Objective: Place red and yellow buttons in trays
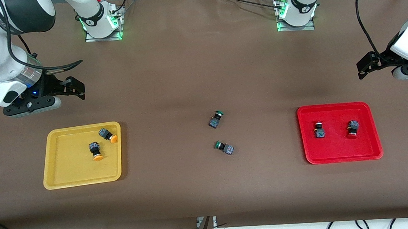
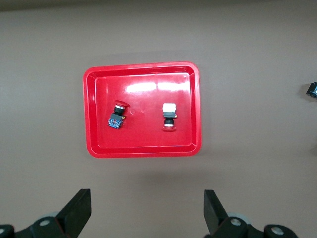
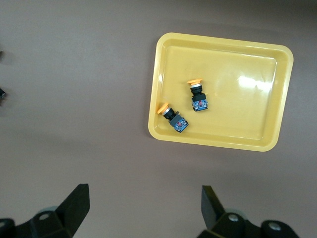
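Observation:
Two yellow-capped buttons (image 1: pixel 108 134) (image 1: pixel 96 151) lie on their sides in the yellow tray (image 1: pixel 66 165) at the right arm's end. Two red-capped buttons (image 1: pixel 319 129) (image 1: pixel 352 129) lie in the red tray (image 1: pixel 337 147) at the left arm's end. My right gripper (image 1: pixel 74 89) is open and empty, up over bare table beside the yellow tray (image 3: pixel 237 119). My left gripper (image 1: pixel 367 66) is open and empty, up over bare table beside the red tray (image 2: pixel 143 144). Each wrist view shows its tray with both buttons in it.
Two green-capped buttons (image 1: pixel 216 119) (image 1: pixel 224 147) lie on the brown table midway between the trays. One shows at the edge of the left wrist view (image 2: pixel 312 90). The arm bases (image 1: pixel 102 24) (image 1: pixel 296 12) stand along the table's robot edge.

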`<state>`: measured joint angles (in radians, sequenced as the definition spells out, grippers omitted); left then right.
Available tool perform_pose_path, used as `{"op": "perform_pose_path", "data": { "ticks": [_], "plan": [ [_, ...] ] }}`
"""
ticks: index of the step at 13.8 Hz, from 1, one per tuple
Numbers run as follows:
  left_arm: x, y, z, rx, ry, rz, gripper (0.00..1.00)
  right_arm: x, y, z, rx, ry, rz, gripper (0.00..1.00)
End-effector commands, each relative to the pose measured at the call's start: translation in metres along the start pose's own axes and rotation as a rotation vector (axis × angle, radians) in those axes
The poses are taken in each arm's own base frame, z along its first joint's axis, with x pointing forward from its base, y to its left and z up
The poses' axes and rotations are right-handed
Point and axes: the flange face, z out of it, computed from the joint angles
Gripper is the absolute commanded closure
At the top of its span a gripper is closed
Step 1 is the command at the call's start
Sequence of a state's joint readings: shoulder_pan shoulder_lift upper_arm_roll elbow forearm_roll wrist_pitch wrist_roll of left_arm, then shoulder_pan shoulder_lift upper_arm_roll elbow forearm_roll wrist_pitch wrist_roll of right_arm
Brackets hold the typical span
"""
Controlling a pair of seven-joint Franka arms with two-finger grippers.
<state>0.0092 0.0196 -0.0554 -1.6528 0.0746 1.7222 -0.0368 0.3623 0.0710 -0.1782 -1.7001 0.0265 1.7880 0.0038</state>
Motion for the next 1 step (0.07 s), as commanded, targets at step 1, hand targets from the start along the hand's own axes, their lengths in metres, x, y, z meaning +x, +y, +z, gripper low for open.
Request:
{"op": "perform_pose_path", "data": {
  "ticks": [1],
  "plan": [
    [-0.0032,-0.0046,-0.0013,-0.006,0.008,-0.013,0.0,0.0018,0.001,-0.0057,-0.014,0.005,-0.004,0.0]
  ]
}}
